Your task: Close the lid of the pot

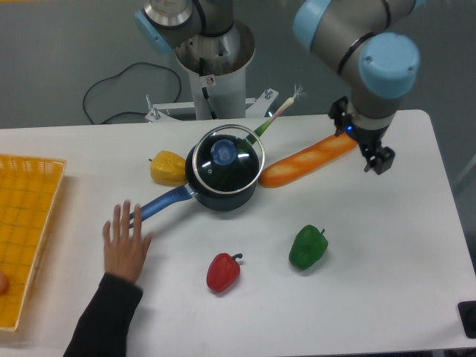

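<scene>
White table (387, 245): clear glass lid w/ blue knob (224, 152) sits on dark navy pot (223, 182). Gripper (378, 158) far right, holds nothing, can't tell how wide. Person's hand (125, 247) by blue handle (160, 204) could bump pot & slide lid off.

A single fixed camera looks down steeply from above the near edge of the worktop (387, 297), facing the robot's base (212, 71) at the far edge. It stands at middle range: the right edge shows, the left edge is cut off.

red pepper (223, 272), green pepper (308, 248), baguette (309, 159), yellow basket (26, 238)
</scene>
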Tool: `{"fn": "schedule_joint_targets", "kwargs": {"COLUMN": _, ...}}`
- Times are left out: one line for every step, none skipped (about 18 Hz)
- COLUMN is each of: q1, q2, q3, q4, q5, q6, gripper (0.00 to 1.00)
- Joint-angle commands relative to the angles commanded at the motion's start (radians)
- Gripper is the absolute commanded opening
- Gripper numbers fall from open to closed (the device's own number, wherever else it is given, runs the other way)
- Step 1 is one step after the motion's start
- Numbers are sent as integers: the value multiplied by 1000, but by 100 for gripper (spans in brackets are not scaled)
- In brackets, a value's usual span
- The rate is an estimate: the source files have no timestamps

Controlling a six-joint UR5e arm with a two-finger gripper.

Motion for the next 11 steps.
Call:
{"fn": "schedule_joint_targets", "kwargs": {"q1": 23, "q2": 17, "q3": -11, "q4": 0, "q5": -5, "q6": 46, "gripper": 100}}
{"fn": "schedule_joint_targets", "kwargs": {"q1": 49, "q2": 35, "q3": -28, "q4": 0, "q5": -14, "q6": 101, "gripper": 100}}
{"fn": "schedule_joint_targets", "kwargs": {"q1": 78, "q2": 48, "q3": -41, "q4": 0, "q5": -31, "q6": 158, "gripper": 100}}
{"fn": "schedule_joint_targets", "kwargs": {"q1": 101, "q2": 55, "q3": -46, "q4": 0, "q5": -47, "q6": 204, "gripper": 100}}
{"fn": "schedule_joint_targets", "kwargs": {"q1": 115, "q2": 63, "q3": -48, "q4": -2, "q5": -55, "q6": 224, "gripper": 100}}
{"fn": "schedule_joint_targets", "kwargs": {"q1": 124, "q2": 75, "q3": -48, "q4": -3, "q5": -57, "q6": 230, "gripper": 100}}
{"fn": "schedule_joint_targets", "kwargs": {"q1": 128, "q2": 89, "q3": -51, "q4": -6, "q5": -60, "q6": 230, "gripper": 100}}
{"fn": "schedule_joint_targets", "kwargs": {"q1": 128, "q2": 98, "q3": -51, "q4": -9, "q5": -63, "q6": 230, "gripper": 100}}
{"fn": "schedule_joint_targets", "kwargs": {"q1": 121, "q2": 106, "q3": -52, "q4": -9, "q5": -67, "q6": 230, "gripper": 100}}
{"fn": "schedule_joint_targets", "kwargs": {"q1": 117, "q2": 108, "q3": -55, "q4": -8, "q5": -69, "q6": 229, "gripper": 100}}
{"fn": "schedule_joint_targets", "kwargs": {"q1": 114, "q2": 114, "q3": -57, "q4": -6, "q5": -71, "q6": 229, "gripper": 100}}
